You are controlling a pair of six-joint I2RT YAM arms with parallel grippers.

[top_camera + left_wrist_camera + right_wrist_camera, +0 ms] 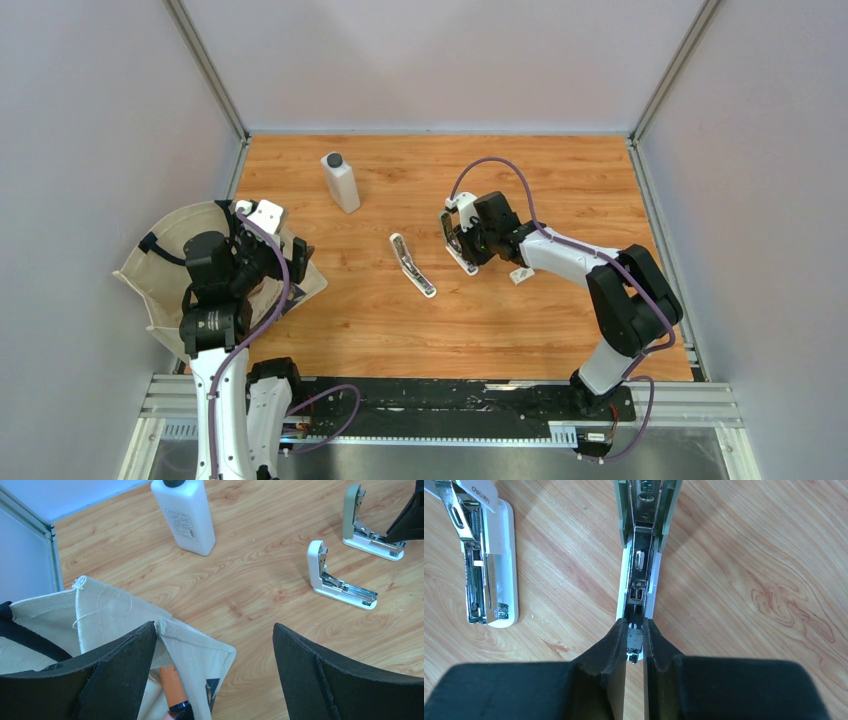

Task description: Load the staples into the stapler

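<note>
A sage-green stapler point(647, 515) lies open on the wooden table, its metal channel facing up. My right gripper point(634, 626) is shut on a small grey strip of staples point(634, 641), held right over the channel's near end. In the top view the right gripper point(458, 246) sits over this stapler point(447, 232). A tiny white staple box point(521, 274) lies just right of it. A second, white stapler point(412, 266) lies open at the table's middle and also shows in the right wrist view point(499, 575). My left gripper point(215, 632) is open and empty over a bag's edge.
A white bottle with a dark cap point(340, 182) stands at the back left. A cream canvas bag point(170, 265) lies at the left edge, with an orange marker point(170, 682) inside. Both staplers show in the left wrist view, the white one point(335, 580) and the green one point(365, 530).
</note>
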